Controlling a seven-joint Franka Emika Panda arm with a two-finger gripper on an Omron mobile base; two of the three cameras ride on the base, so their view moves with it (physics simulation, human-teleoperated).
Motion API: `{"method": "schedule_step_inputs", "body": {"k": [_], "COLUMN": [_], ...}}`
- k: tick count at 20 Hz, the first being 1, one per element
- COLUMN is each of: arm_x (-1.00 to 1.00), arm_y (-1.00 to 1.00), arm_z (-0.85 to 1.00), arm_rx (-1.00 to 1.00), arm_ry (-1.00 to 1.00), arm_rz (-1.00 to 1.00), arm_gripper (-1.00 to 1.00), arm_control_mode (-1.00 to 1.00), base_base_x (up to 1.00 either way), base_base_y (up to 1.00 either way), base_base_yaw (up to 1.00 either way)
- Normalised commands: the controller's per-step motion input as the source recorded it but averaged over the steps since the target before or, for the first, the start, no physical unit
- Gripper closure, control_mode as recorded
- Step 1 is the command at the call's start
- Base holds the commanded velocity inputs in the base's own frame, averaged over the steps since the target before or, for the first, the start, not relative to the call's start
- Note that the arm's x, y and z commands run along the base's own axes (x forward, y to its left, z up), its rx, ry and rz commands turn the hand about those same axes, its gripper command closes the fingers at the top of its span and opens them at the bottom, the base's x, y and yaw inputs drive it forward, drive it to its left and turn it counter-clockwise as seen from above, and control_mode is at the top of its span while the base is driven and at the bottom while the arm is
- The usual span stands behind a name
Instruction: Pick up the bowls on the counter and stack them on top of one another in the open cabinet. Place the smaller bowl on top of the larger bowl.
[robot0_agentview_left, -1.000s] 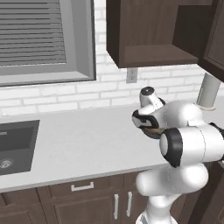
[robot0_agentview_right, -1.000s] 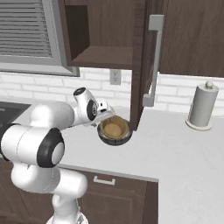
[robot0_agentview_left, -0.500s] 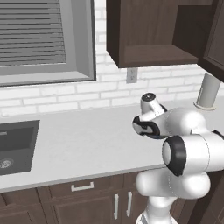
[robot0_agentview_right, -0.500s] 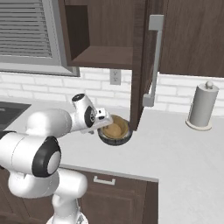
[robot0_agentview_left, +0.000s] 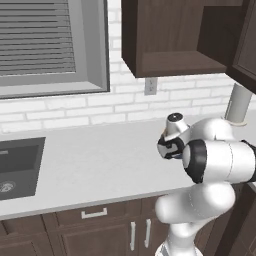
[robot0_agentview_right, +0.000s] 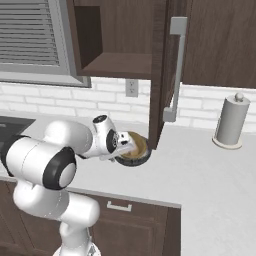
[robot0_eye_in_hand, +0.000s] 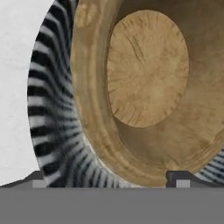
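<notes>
Open tool (robot0_eye_in_hand: 109, 177) over smaller bowl (robot0_eye_in_hand: 148, 87) (nested, seemingly) in larger bowl (robot0_eye_in_hand: 52, 113).

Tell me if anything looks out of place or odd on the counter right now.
The bowls are already nested, the small bowl inside the large bowl, but on the counter below the cabinet, not on its bare shelf. The open gripper sits at the bowls' rim. Nothing looks spilled or damaged.

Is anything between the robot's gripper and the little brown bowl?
No. In the hand view, the open gripper looks straight into the small tan-brown wooden bowl, nothing between.
</notes>
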Motion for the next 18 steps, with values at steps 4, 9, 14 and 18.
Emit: {"method": "schedule_step_inputs", "body": {"k": [4, 9, 14, 18], "arm_x": [0.00, 0.01, -0.06, -0.24], "arm_y": [-0.11, 0.00, 0.00, 0.00], "arm_z": [-0.40, -0.09, 0.00, 0.26], "arm_rx": [0.00, 0.00, 0.00, -0.01], "arm_ry": [0.05, 0.00, -0.01, -0.04], "arm_rz": [0.02, 0.01, 0.00, 0.01], "arm_gripper": [1.00, 1.00, 1.00, 1.00], "arm_control_mode": [-1.00, -1.00, -1.00, -1.00], "base_base_x": [0.00, 0.00, 0.00, 0.00], "base_base_y": [0.00, 0.00, 0.00, 0.00], "base_base_yaw": [0.00, 0.00, 0.00, 0.00]}}
